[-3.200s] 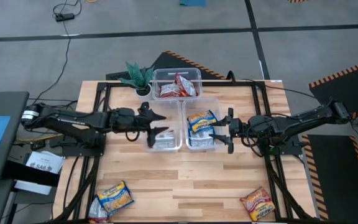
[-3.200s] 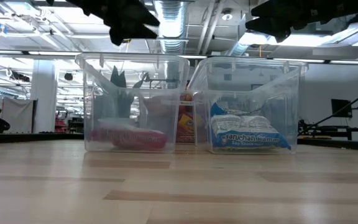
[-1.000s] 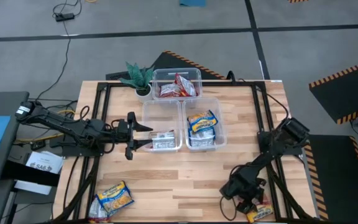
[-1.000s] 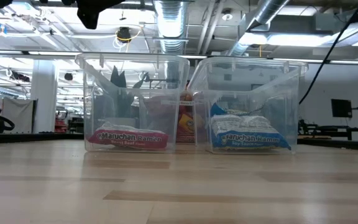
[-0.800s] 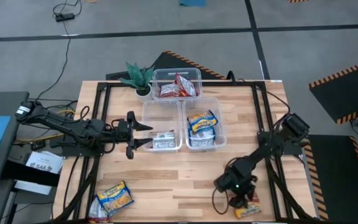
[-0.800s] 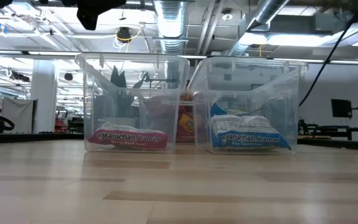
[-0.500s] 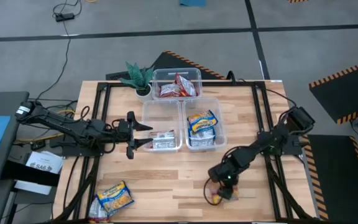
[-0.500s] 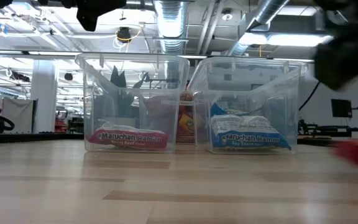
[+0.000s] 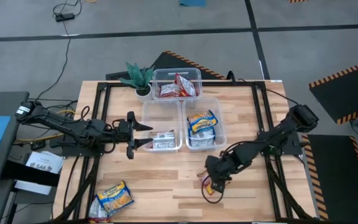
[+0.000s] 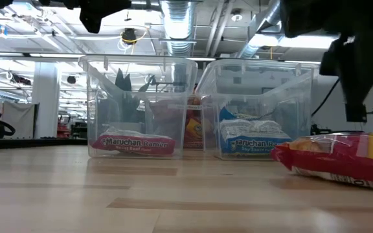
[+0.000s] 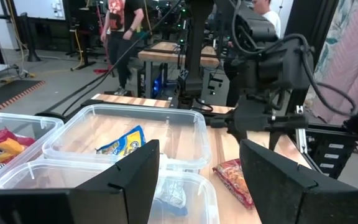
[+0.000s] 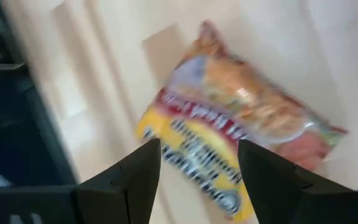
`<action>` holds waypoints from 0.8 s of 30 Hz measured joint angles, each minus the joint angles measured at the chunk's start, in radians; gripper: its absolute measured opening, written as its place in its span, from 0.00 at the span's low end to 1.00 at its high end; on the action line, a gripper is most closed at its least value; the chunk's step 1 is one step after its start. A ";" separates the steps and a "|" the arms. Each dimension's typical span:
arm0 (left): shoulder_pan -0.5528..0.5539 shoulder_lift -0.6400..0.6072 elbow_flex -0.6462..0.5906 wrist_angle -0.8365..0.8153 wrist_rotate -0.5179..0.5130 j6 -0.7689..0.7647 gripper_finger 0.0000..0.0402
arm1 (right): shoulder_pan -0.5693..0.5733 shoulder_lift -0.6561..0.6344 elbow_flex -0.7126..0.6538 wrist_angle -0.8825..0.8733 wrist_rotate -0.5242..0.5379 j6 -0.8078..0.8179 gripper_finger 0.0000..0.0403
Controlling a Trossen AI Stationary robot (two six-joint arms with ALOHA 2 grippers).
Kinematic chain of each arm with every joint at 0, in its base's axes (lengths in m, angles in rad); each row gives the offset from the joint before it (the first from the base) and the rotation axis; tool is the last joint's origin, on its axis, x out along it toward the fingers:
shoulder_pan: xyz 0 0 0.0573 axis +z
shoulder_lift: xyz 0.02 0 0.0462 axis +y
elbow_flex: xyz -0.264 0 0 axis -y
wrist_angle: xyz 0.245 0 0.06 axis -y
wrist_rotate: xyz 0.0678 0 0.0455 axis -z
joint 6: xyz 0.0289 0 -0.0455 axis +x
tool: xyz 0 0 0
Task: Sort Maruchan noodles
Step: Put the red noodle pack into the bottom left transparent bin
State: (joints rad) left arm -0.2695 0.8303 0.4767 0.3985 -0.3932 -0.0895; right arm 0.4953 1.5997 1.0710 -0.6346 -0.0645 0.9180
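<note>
A red-and-yellow Maruchan packet (image 9: 208, 185) lies flat on the wood in front of the bins (image 10: 342, 162) (image 12: 241, 149) (image 11: 232, 180). My right gripper (image 9: 215, 174) (image 12: 199, 149) is open, pointing down just above it. My left gripper (image 9: 146, 135) (image 11: 197, 149) is open and hovers at the left edge of the left bin (image 9: 146, 111). That bin holds a red-and-silver packet (image 9: 161, 142) (image 10: 133, 144). The right bin (image 9: 221, 127) holds blue-and-silver packets (image 9: 202, 124) (image 10: 259, 144). The far bin (image 9: 155, 76) holds red packets (image 9: 178, 86). My right gripper stands over the red-and-yellow packet with its fingers (image 12: 266, 180) spread. The wrist view shows most of the packet beyond them. I cannot tell whether a fingertip touches it. The packet lies on the table.
Yellow-orange packets (image 9: 114, 198) lie at the table's near left corner. A small green plant (image 9: 138, 76) stands left of the far bin. Bare wood lies between the bins and the near edge. People stand in the room beyond, in the left wrist view.
My right arm has swept from the table's near right corner toward the left, to a spot in front of the right bin. The red-and-yellow packet has travelled with it from that corner to the near middle, and now lies flat.
</note>
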 joint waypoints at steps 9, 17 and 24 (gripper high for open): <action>0.000 0.000 0.000 -0.011 -0.013 0.000 0.52 | 0.040 0.189 0.203 -0.274 0.119 -0.079 0.59; 0.000 0.000 0.000 -0.022 -0.013 0.000 0.52 | 0.057 0.325 0.273 -0.264 0.154 -0.235 0.59; 0.000 0.000 0.000 -0.026 -0.014 0.000 0.52 | 0.058 0.375 0.276 -0.271 0.170 -0.307 0.57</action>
State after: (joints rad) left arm -0.2695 0.8307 0.4770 0.3724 -0.4068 -0.0898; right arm 0.5529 1.9743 1.3467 -0.9058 0.1050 0.6108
